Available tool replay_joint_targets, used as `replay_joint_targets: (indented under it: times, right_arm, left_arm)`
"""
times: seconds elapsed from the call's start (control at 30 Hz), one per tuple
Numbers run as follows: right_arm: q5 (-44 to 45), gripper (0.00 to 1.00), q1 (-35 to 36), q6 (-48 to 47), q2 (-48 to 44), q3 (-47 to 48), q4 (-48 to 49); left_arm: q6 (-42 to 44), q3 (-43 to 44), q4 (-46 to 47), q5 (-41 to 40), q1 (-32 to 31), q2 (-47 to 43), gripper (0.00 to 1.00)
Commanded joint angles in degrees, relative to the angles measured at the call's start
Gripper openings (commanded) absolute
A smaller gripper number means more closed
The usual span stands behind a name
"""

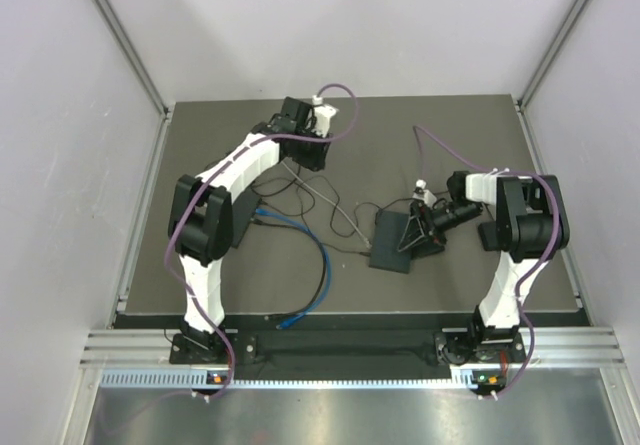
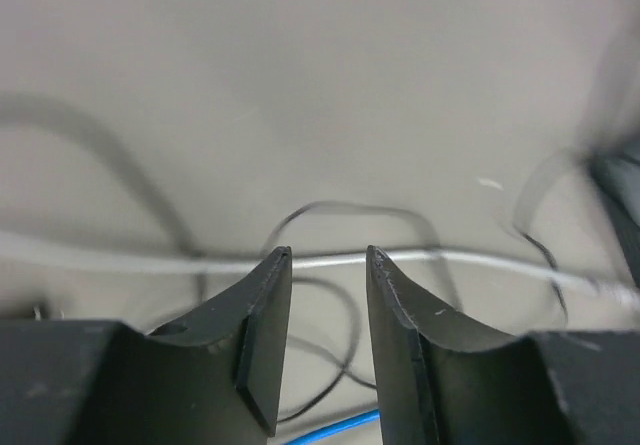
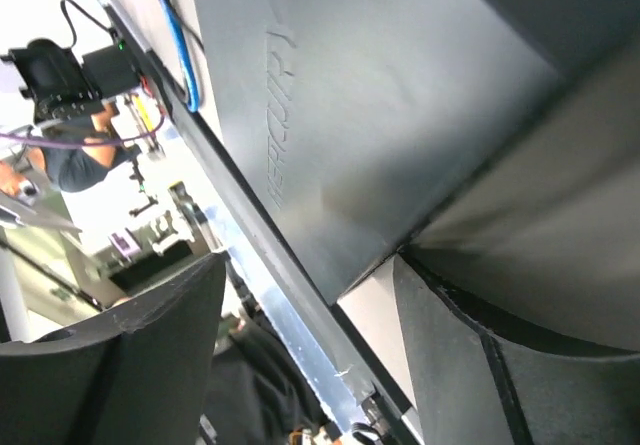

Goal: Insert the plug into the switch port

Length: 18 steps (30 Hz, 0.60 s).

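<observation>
The switch (image 1: 391, 243) is a flat black box lying mid-table. My right gripper (image 1: 414, 229) is at its right edge. In the right wrist view the switch (image 3: 400, 95) fills part of the frame, and the right gripper (image 3: 311, 260) is open with a corner of the box between its fingers. My left gripper (image 1: 303, 157) hangs over the middle of the mat. In the left wrist view it (image 2: 327, 252) is open and empty, with a thin grey cable (image 2: 480, 259) crossing just past its tips. The grey cable (image 1: 335, 208) runs toward the switch. The plug lies by the switch's left edge.
A blue cable (image 1: 318, 255) and a black cable (image 1: 300, 197) loop over the dark mat (image 1: 450, 125) between the arms. The blue cable (image 2: 335, 427) also shows in the left wrist view. White walls close the far and side edges.
</observation>
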Motion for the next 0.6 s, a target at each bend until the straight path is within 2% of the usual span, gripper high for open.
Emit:
replay_joint_targets:
  times: [0.0, 0.03, 0.13, 0.23, 0.27, 0.37, 0.57]
  right_arm:
    - [2.3, 0.69, 2.9, -0.9, -0.6, -0.9, 6.7]
    - [2.5, 0.69, 2.8, -0.9, -0.6, -0.9, 6.7]
    - [3.6, 0.71, 2.1, -1.2, -1.4, -0.4, 6.4]
    - [4.7, 0.75, 0.7, -1.8, -3.8, 0.2, 5.7]
    - [4.9, 0.85, -0.2, -2.2, -4.6, 0.4, 5.4]
    - [6.5, 0.97, -2.8, -3.6, -8.0, 1.7, 4.3]
    - [9.0, 1.00, -6.5, -5.2, -12.0, 5.9, 1.2]
  left_arm:
    - [-17.4, -0.3, 3.4, -14.9, 2.1, 0.7, 0.41]
    - [-17.4, -0.7, 4.4, -20.3, 2.2, 0.7, 0.41]
    - [-23.0, 0.9, 4.2, -28.2, 3.6, 2.1, 0.39]
    - [-25.9, 4.0, 3.2, -32.4, 5.1, 4.7, 0.39]
    - [-27.1, 4.9, 1.7, -34.3, 5.5, 5.6, 0.39]
    - [-29.0, 8.1, -0.8, -35.3, 7.3, 9.0, 0.39]
    - [-31.7, 11.6, -1.2, -35.3, 10.0, 14.1, 0.35]
